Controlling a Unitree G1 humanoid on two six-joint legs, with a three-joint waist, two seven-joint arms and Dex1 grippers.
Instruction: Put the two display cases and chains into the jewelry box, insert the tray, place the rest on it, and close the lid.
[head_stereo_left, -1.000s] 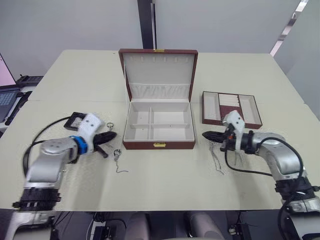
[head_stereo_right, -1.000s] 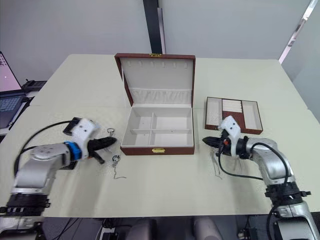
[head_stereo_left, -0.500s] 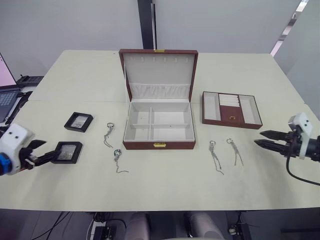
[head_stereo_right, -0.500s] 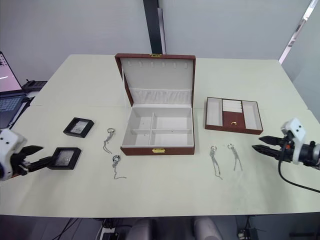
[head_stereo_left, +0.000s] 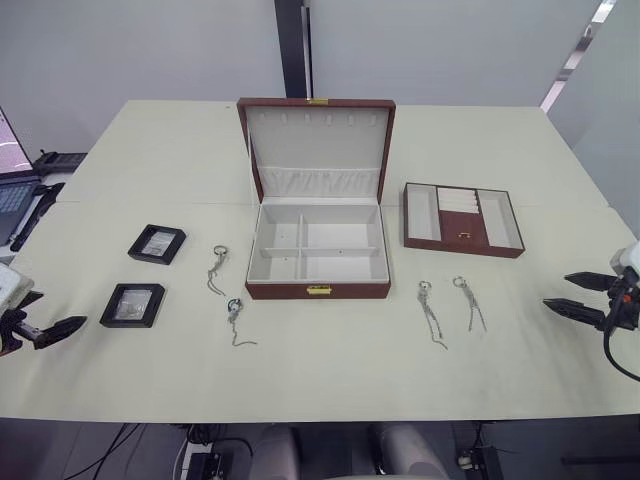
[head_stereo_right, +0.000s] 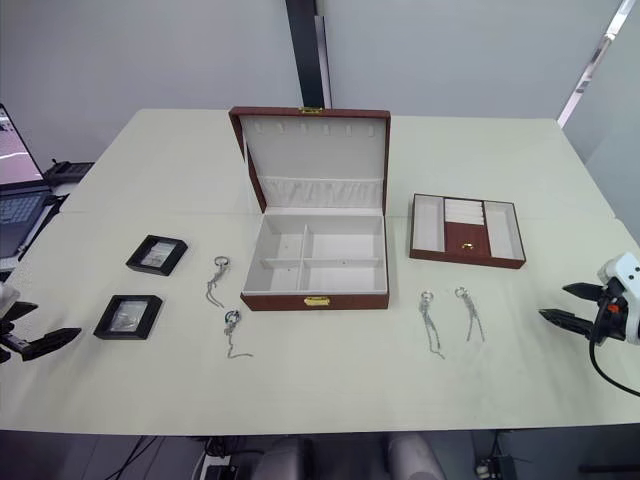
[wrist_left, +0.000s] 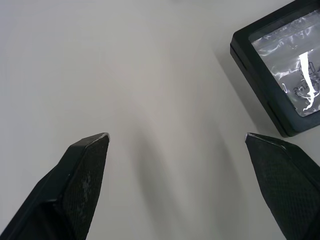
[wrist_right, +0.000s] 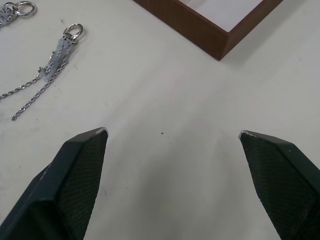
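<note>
The jewelry box (head_stereo_left: 280, 291) stands open at the table's middle, its compartments bare and its lid (head_stereo_left: 318, 140) upright. Left of it lie the two display cases (head_stereo_left: 157, 243) (head_stereo_left: 133, 304) and the two short chains (head_stereo_left: 215, 270) (head_stereo_left: 235, 322). The tray (head_stereo_left: 465, 247) sits to the right of the box. My left gripper (head_stereo_left: 55, 310) hangs open at the table's left edge, just short of the nearer display case (wrist_left: 285, 95). My right gripper (head_stereo_left: 556, 290) is open near the right edge, holding nothing, with the tray's corner (wrist_right: 215, 30) ahead of it.
Two longer double-stranded chains (head_stereo_left: 432, 312) (head_stereo_left: 468, 300) lie in front of the tray, both chains (wrist_right: 47, 70) showing in the right wrist view. A laptop (head_stereo_left: 10, 195) sits off the table's left side.
Both arms have swung outward from beside the box to the table's left and right edges. Both grippers went from shut to open.
</note>
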